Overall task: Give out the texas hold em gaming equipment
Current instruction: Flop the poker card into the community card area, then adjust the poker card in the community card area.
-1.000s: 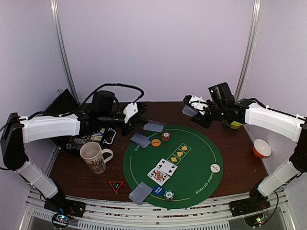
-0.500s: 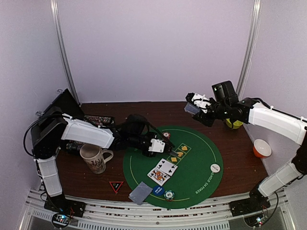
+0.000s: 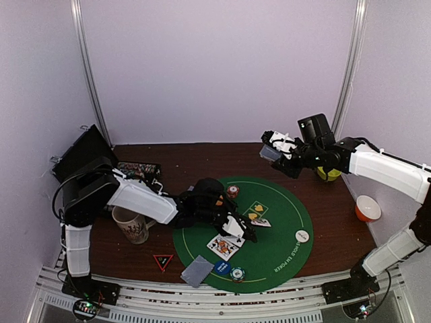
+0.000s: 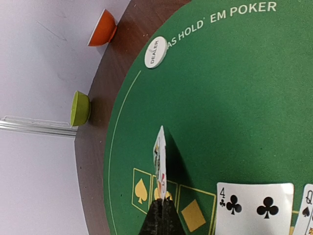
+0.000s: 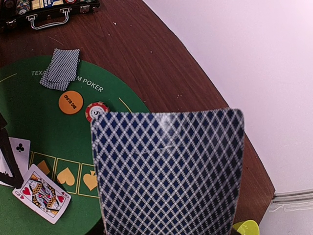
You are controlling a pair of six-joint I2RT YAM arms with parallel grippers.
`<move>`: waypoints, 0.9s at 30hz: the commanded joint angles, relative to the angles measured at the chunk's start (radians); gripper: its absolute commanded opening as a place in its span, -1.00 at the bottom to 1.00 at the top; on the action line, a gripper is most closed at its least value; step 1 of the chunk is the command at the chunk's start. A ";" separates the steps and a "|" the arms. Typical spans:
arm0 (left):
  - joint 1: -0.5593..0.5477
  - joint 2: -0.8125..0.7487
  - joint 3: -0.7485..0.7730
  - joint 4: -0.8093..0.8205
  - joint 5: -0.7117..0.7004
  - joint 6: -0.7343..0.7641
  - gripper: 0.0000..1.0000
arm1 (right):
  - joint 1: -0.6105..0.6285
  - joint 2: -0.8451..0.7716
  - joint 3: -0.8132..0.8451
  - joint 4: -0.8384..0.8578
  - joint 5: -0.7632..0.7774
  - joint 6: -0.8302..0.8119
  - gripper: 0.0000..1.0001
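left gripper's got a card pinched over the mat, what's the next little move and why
Probably lower the left gripper slightly and open it, letting the held card drop flat. The fingers are shut on the card, which stands on edge right above the printed suit boxes. The four of clubs already lies face up beside them, so this looks like the next spot in that row.

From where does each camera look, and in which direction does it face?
Top external: high behind the robot, facing down on the green mat; left arm and right arm show.
Left wrist: low over the mat, facing the dealer button; the left pincer shows, shut on an edge-on card.
Right wrist: above the table's far right, facing the mat; a blue-backed card in the right pincer hides its fingers.
Shared: top and left wrist show the dealer button.
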 commanded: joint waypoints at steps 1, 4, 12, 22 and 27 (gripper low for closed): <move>-0.009 0.000 -0.003 -0.028 -0.008 0.020 -1.00 | -0.005 -0.030 -0.007 -0.003 -0.010 0.002 -0.08; -0.019 -0.012 -0.022 -0.032 -0.027 0.015 -0.96 | -0.005 -0.032 -0.007 -0.005 -0.011 0.000 -0.08; -0.029 -0.084 -0.026 -0.075 -0.048 -0.075 0.07 | -0.005 -0.041 -0.015 0.000 -0.021 -0.004 -0.08; -0.029 0.042 0.468 -0.564 -0.088 -0.969 0.25 | -0.010 -0.044 -0.007 -0.007 0.017 0.014 -0.08; -0.034 -0.003 0.337 -0.460 0.035 -1.208 0.52 | -0.030 -0.037 0.000 -0.014 0.030 0.030 -0.08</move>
